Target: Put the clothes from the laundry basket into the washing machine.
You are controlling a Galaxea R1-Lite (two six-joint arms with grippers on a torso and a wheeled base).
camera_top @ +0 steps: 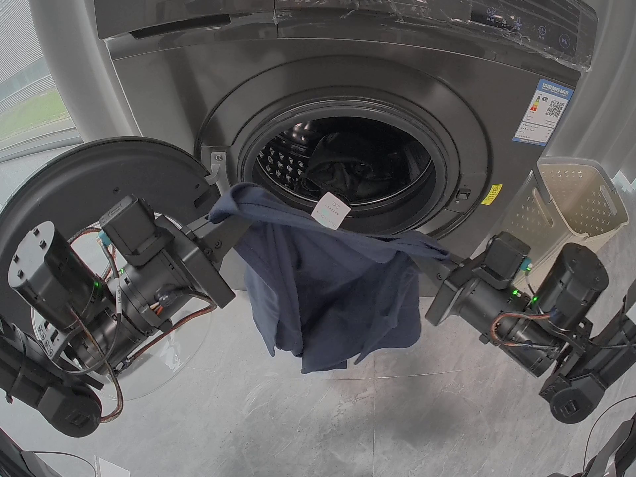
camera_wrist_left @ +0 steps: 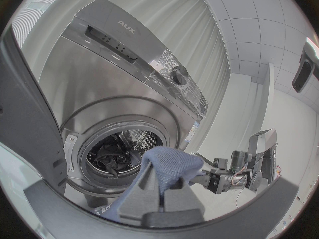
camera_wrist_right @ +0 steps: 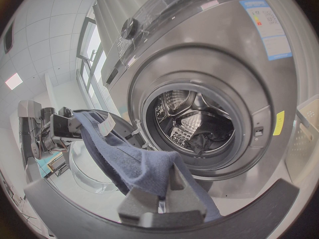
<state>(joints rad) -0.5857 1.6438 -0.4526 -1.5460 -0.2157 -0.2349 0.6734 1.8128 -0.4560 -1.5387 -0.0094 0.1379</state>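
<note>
1. left gripper (camera_top: 222, 223): jaws pinched tight on the left top corner of the navy garment (camera_top: 324, 286), just off the rim of the open door (camera_top: 99, 180).
2. right gripper (camera_top: 434, 263): clamped on the garment's right top corner, with cloth folded over the fingertips.
3. The navy garment is stretched between the two grippers. Its top edge is roughly level and its body hangs loose below. It is on the near side of the drum (camera_top: 291, 160) opening and outside the machine. A white tag (camera_top: 330, 210) sits at top centre.
4. washing machine (camera_top: 165, 94): door swung open to the left. A dark garment (camera_top: 344, 163) lies inside the drum.
5. laundry basket (camera_top: 576, 200): pale and perforated, standing just right of the machine.
</note>
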